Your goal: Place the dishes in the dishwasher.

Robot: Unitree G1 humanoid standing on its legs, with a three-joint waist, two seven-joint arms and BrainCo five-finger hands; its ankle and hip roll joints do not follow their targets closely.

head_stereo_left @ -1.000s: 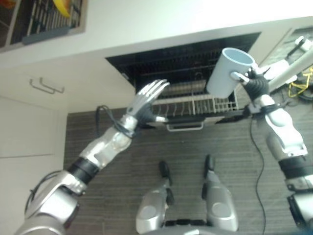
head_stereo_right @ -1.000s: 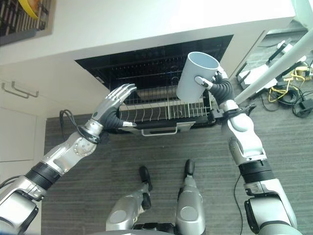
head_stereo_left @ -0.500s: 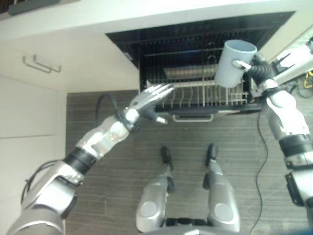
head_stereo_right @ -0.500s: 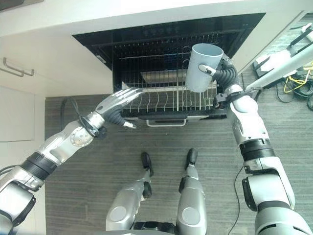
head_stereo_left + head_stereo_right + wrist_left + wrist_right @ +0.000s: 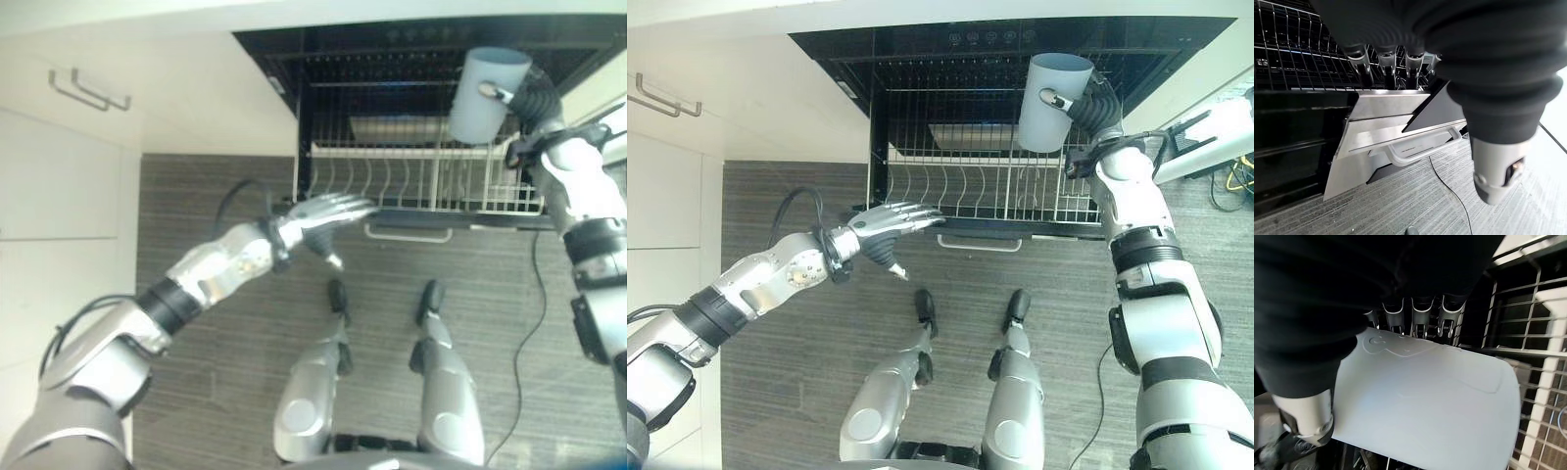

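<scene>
A pale blue mug (image 5: pixel 1053 101) hangs above the right part of the pulled-out white wire rack (image 5: pixel 970 191) of the open dishwasher (image 5: pixel 921 69). My right hand (image 5: pixel 1095 103) is shut on the mug, fingers and thumb curled round its side; the mug's pale wall (image 5: pixel 1425 396) shows past those fingers (image 5: pixel 1422 318). My left hand (image 5: pixel 884 230) floats open with straight fingers in front of the rack's left front corner, touching nothing. Its fingers (image 5: pixel 1386 58) point at the rack's front rail and pull handle (image 5: pixel 1420 149).
White cabinet doors with a metal bar handle (image 5: pixel 90 90) stand left of the dishwasher. Grey wood-grain floor (image 5: pixel 823 372) lies in front of the rack. A white stand (image 5: pixel 1215 147) and yellow cables (image 5: pixel 1239 176) are at the right.
The camera has tilted down, so the whole scene has shifted. My right hand has carried the mug nearer over the rack. My left hand has dropped lower, to the rack's front.
</scene>
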